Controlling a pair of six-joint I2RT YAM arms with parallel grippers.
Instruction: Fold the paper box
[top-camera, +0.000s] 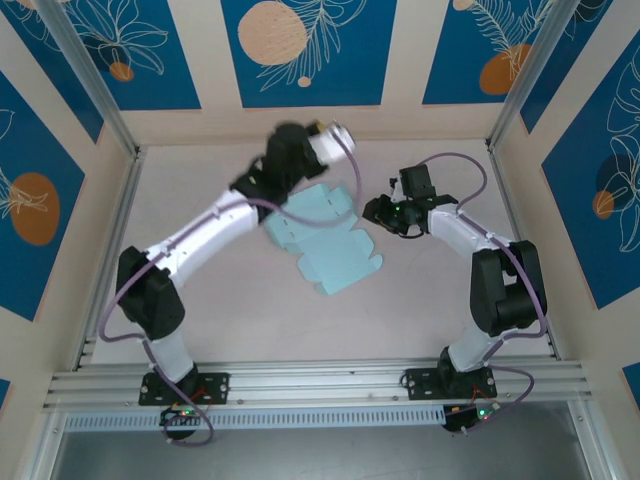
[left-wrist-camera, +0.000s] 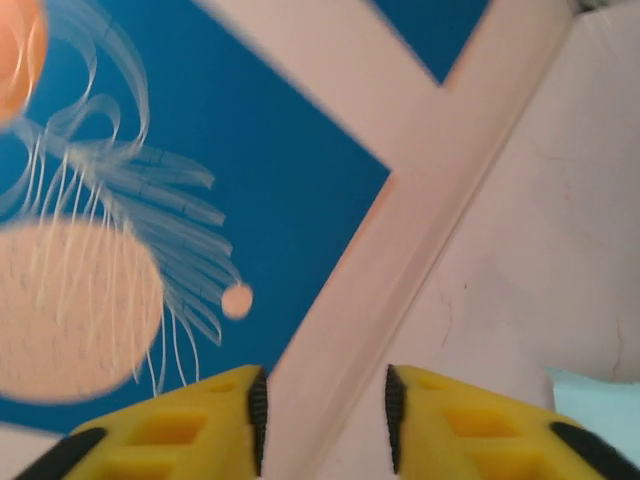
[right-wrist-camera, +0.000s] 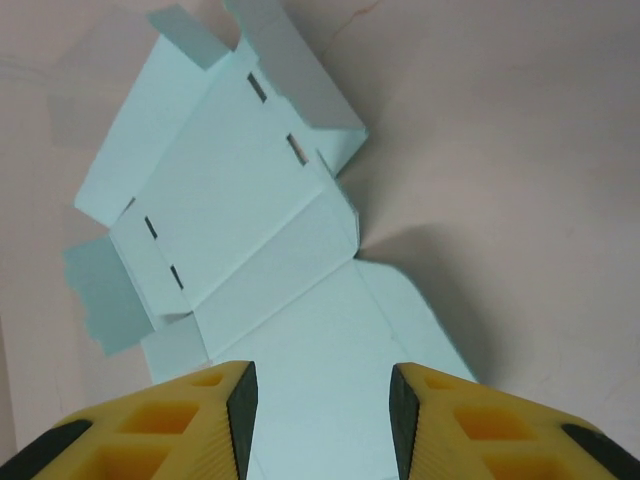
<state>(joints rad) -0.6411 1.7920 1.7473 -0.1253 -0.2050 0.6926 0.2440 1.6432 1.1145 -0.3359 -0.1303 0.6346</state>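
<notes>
On the pale table (top-camera: 250, 320), between the two arms, the mint-blue die-cut card sheet of the paper box (top-camera: 328, 243) lies mostly flat. Creases show and a few flaps at its far end tilt up, but no walls stand and no tab sits in a slot; I judge the folding barely begun, with nearly all of it left. The left gripper (left-wrist-camera: 323, 425), raised high beyond the sheet's far end, points up toward the blue-patterned back wall (left-wrist-camera: 250, 150), fingers apart with nothing between them; the right gripper (right-wrist-camera: 322, 420) hovers at the sheet's right edge, aimed across it — fingers apart, holding nothing.
</notes>
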